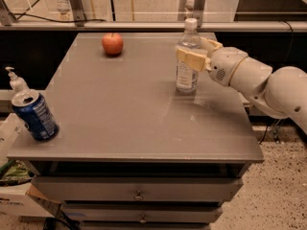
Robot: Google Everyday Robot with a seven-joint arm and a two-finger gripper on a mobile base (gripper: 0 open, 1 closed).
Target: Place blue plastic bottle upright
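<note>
— Releasing what?
— Letting go of the blue plastic bottle [186, 78], leaving it upright on the table [120, 114], right of centre.
— Reading the label?
— Trying; print too small to tell.
</note>
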